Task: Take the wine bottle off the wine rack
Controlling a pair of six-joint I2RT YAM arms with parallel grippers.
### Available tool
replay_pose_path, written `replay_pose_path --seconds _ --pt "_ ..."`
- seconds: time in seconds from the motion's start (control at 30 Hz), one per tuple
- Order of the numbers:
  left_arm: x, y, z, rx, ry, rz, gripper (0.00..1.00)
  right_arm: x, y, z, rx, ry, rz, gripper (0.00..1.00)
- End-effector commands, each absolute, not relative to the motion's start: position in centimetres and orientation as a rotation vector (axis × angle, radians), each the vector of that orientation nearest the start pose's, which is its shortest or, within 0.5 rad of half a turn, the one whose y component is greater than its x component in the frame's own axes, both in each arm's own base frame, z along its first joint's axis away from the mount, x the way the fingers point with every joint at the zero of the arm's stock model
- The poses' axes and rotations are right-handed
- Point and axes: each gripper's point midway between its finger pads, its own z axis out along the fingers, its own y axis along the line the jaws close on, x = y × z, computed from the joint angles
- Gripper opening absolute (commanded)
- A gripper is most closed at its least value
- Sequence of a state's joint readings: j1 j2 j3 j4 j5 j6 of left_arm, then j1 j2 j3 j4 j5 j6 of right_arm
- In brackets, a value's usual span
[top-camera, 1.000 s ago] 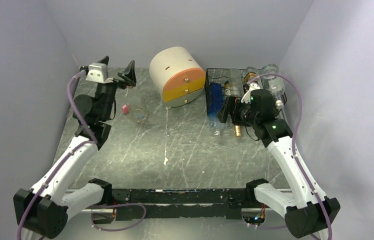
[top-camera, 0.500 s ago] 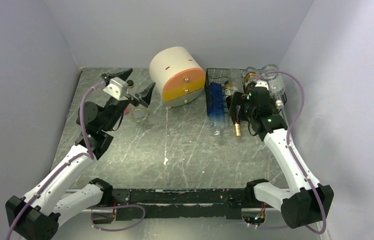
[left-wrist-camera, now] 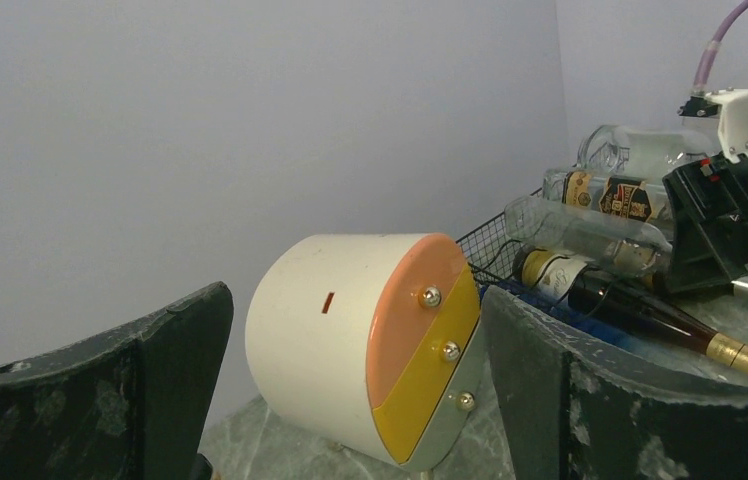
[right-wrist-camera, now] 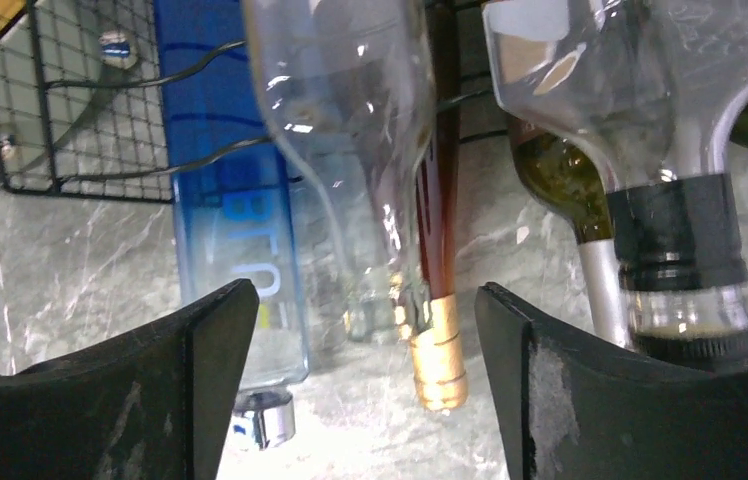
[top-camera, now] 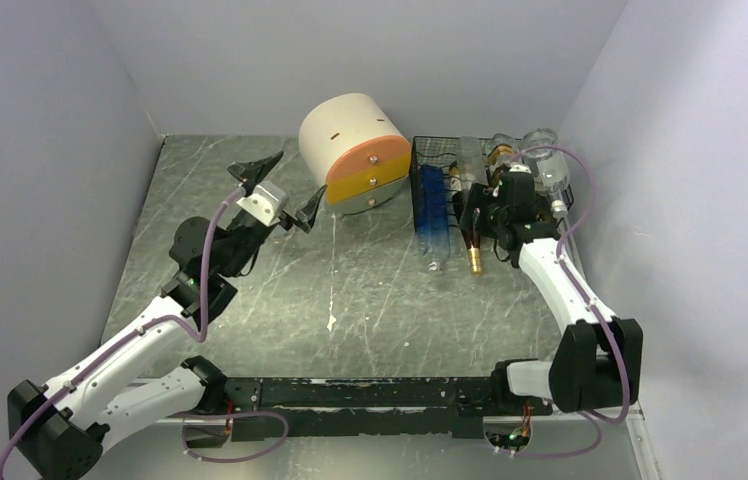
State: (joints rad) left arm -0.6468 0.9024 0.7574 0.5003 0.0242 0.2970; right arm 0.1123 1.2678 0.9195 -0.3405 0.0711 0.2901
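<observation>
Right arm (top-camera: 562,285) runs up the right side of the table (top-camera: 350,300), elbow low by the near edge, wrist bent in toward the rack (top-camera: 418,165). The right gripper (right-wrist-camera: 365,300) sits right at the bottle necks, fingers apart, nothing clamped. In its wrist view two necks stand in that gap, a clear bottle (right-wrist-camera: 345,120) and, just beside it, the wine bottle (right-wrist-camera: 438,250), and neither finger touches them. Left arm (top-camera: 135,335) reaches diagonally to mid-table, with the left gripper (top-camera: 297,180) raised and tilted. Its fingers are spread wide, holding nothing, aimed at the drum (top-camera: 350,135) beside the rack. Now the wine bottle: slim, dark reddish glass, gold foil on the cap, a pale label near its base in the left wrist view. It lies on its side in the black mesh rack at the back right, body inside, neck poking out the front over the table toward the near edge. A blue bottle (top-camera: 432,215) lies further left in the rack, and more clear bottles lie to the right.
</observation>
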Motion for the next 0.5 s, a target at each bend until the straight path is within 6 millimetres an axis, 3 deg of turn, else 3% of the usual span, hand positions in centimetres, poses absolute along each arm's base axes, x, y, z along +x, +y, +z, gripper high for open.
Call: replay_pose_path --seconds 0.0,0.2,0.47 --pt "28.6 -20.7 39.5 0.573 1.057 -0.28 0.97 37.9 3.0 14.2 0.25 2.229 0.155 0.78" --pt "28.7 -20.7 39.1 0.579 1.06 -0.253 0.96 39.0 3.6 13.4 0.219 2.24 0.245 0.66" --pt "29.1 -20.9 38.1 0.595 1.069 -0.227 0.95 40.1 3.6 12.9 0.234 2.252 0.281 0.63"
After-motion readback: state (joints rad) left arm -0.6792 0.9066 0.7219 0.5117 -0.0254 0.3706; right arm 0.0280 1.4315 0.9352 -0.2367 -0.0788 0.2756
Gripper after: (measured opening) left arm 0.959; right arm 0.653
